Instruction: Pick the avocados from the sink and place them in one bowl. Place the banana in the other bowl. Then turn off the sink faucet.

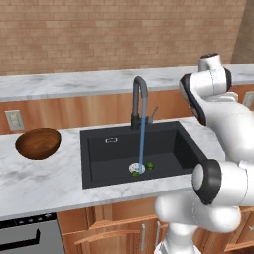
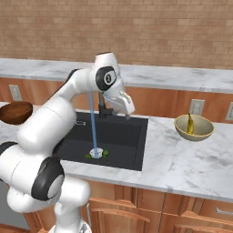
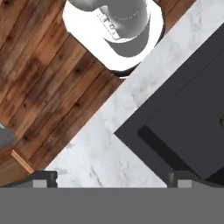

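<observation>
Two green avocados [image 1: 149,165] [image 1: 135,173] lie by the round drain in the black sink [image 1: 114,158], and again as avocados [image 2: 105,153] [image 2: 88,156] in the sink [image 2: 123,136]. The dark faucet [image 1: 140,96] pours a blue stream of water onto the drain. A dark brown bowl [image 1: 38,143] stands empty on the counter left of the sink. Right of the sink, the pale bowl [image 2: 205,132] holds the yellow banana [image 2: 190,124]. My gripper [image 2: 128,113] hangs over the sink's right edge. In the hand view the gripper [image 3: 113,179] is open with nothing between its fingers.
Marble counter [image 1: 44,183] surrounds the sink, with a raised ledge and brick wall behind. Wall outlets [image 1: 14,119] [image 2: 196,107] sit on the wooden backsplash. An appliance front [image 1: 30,235] is below the counter at left. The hand view looks down on a wood floor [image 3: 39,65].
</observation>
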